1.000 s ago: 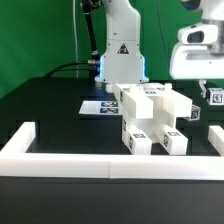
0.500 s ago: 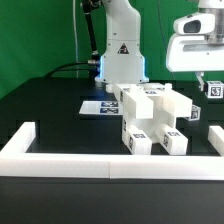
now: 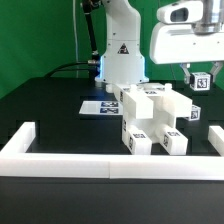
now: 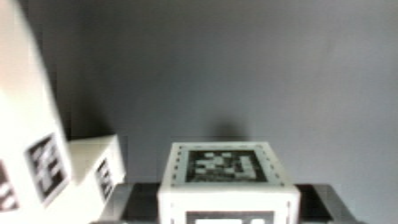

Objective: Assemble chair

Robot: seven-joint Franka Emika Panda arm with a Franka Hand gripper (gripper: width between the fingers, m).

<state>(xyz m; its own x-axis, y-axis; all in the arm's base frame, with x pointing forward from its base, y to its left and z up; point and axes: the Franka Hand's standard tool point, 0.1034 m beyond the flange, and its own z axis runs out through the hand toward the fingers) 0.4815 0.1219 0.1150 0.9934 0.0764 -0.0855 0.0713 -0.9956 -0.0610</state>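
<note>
The partly built chair (image 3: 150,122), white blocks with black-and-white tags, stands on the black table in the middle of the exterior view. My gripper (image 3: 200,82) hangs above and to the exterior view's right of it, shut on a small white tagged block (image 3: 201,82). In the wrist view the tagged block (image 4: 226,178) sits between the dark fingers (image 4: 128,202), and my gripper (image 4: 226,208) closes on its sides. Part of the chair (image 4: 50,160) shows beside it, lower down.
The marker board (image 3: 98,106) lies flat behind the chair near the robot base (image 3: 121,60). A long low white border wall (image 3: 100,160) runs along the front. Another white part (image 3: 216,136) shows at the exterior view's right edge.
My gripper has risen and moved toward the exterior view's left with the tagged block in it, and is now nearer the chair. The chair has not moved.
</note>
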